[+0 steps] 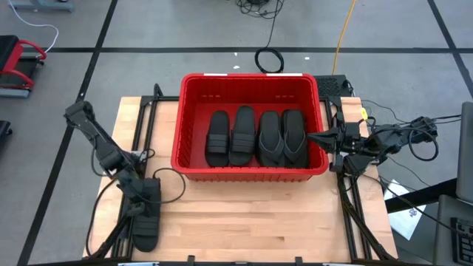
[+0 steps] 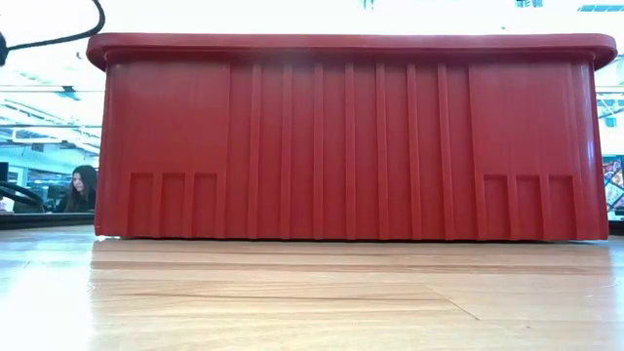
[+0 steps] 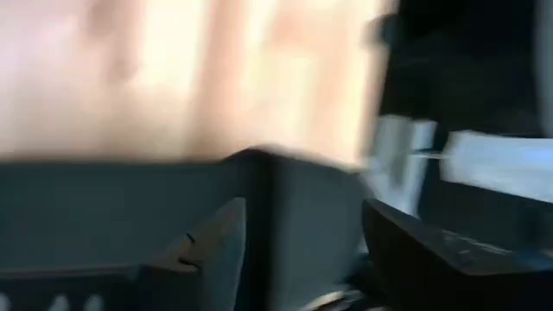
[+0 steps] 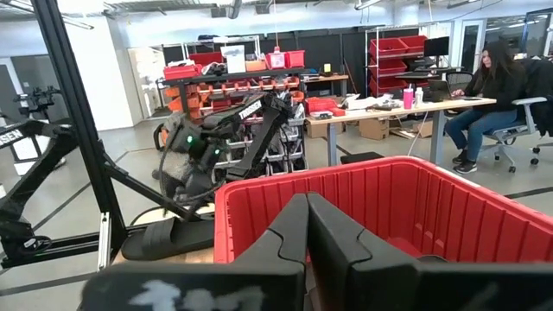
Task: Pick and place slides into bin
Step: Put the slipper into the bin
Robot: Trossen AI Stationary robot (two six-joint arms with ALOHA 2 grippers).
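slides lie in two places: one slide point(image 1: 145, 227) rests on the wooden table point(image 1: 244, 222) at its near left corner, under the left gripper point(image 1: 140, 198), whose blurred fingers point(image 3: 207, 250) stand apart over it; whether they touch it i cannot tell. four slides point(image 1: 256, 138) lie side by side in the red bin point(image 1: 194, 164) at mid-table, two band-strapped on the left, two thong-strapped on the right. right gripper point(image 1: 316, 137) hangs at the bin's right rim, fingers point(image 4: 285, 238) pressed together, holding nothing. beyond the table, a person point(image 4: 488, 86) sits at a desk.
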